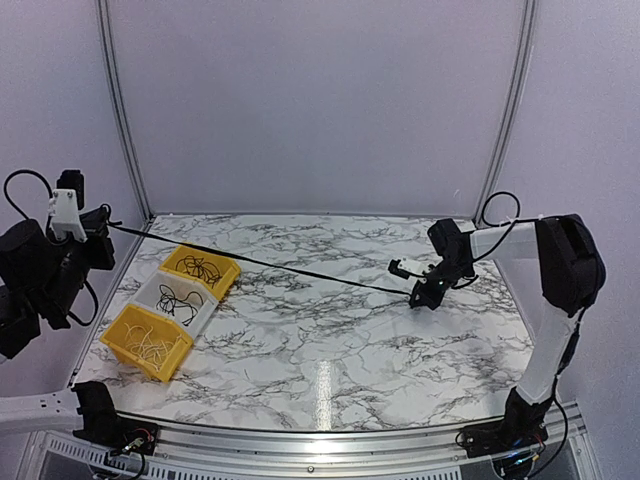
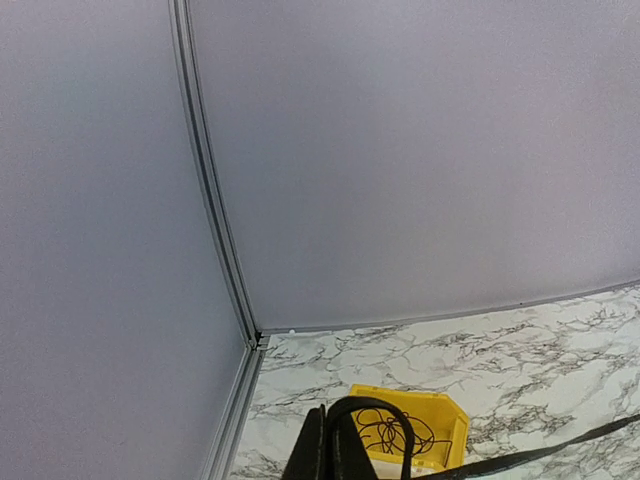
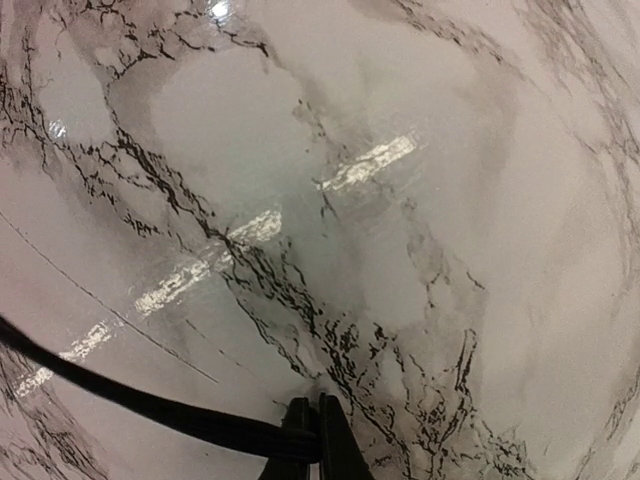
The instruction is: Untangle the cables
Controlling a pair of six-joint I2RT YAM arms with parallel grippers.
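One black cable is stretched taut and straight above the table between my two grippers. My left gripper is raised at the far left edge and shut on one end; in the left wrist view the cable loops out of the shut jaws. My right gripper is low over the table at the right and shut on the other end. In the right wrist view the cable runs off to the left. More thin black cables lie tangled in a bin.
Three bins stand in a row at the left: a far yellow bin holding black wires, a white bin also holding black wires, and a near yellow bin with thin pale wires. The marble table is walled on three sides.
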